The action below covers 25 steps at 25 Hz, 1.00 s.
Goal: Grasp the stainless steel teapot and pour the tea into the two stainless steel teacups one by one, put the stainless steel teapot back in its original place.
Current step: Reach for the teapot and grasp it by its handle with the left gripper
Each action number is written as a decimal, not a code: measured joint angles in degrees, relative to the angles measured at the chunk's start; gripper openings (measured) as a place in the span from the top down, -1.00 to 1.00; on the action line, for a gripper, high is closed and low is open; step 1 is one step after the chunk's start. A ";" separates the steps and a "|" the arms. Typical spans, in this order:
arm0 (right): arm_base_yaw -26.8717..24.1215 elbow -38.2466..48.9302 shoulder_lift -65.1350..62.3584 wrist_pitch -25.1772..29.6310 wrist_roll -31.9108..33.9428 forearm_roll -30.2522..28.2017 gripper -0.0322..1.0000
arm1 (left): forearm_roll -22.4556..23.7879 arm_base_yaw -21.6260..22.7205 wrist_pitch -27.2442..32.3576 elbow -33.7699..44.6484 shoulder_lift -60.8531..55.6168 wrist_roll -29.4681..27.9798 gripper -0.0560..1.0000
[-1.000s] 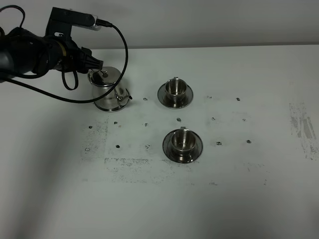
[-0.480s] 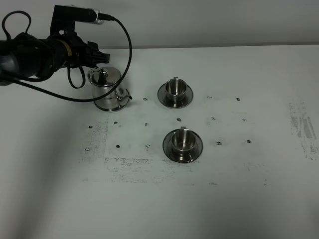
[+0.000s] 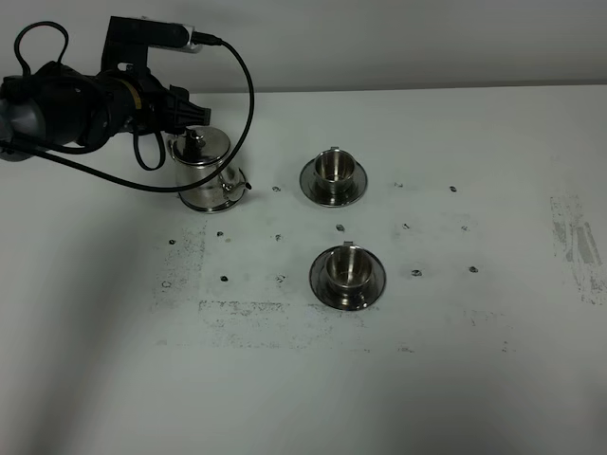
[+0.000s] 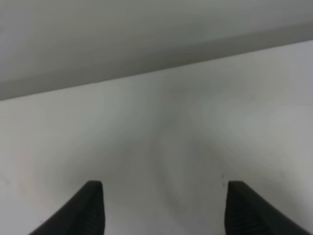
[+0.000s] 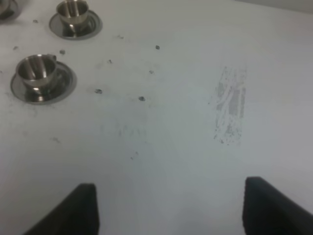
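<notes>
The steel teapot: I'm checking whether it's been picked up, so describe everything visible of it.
The stainless steel teapot is shiny, roughly cylindrical, with a knobbed lid. It stands upright at the far left of the table, left of the two teacups. The left gripper hangs open by its top, not gripping it.

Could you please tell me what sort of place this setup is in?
Probably a robotics lab test bench: a scuffed white table, a cabled robot arm, and a staged steel teapot with two teacups.
</notes>
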 joint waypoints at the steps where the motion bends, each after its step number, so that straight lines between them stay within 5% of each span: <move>1: 0.00 0.00 0.00 0.00 0.00 0.00 -0.21 | 0.00 0.00 0.32 0.00 0.00 0.00 -0.08; 25: 0.00 0.00 0.00 0.00 0.00 0.00 -0.21 | 0.06 -0.55 5.56 -0.11 -0.17 0.91 -0.08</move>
